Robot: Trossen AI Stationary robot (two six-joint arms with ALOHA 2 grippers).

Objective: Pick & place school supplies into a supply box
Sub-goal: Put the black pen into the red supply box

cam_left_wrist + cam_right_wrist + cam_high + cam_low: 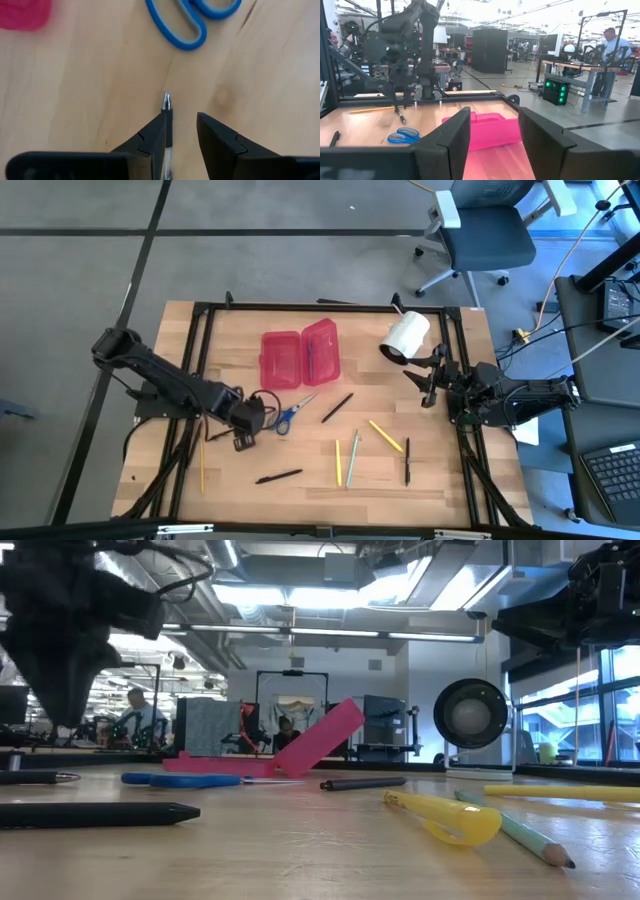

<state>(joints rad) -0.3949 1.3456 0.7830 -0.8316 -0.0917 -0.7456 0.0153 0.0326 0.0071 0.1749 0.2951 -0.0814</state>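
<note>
Left gripper (181, 131) part open and empty above pen (166, 107), scissors (192, 20) just ahead; right gripper (495, 135) wide, empty

A pink box (300, 357) lies open at the far middle; blue scissors (290, 416) lie just near it, pens (385, 436) scattered nearer.
</note>
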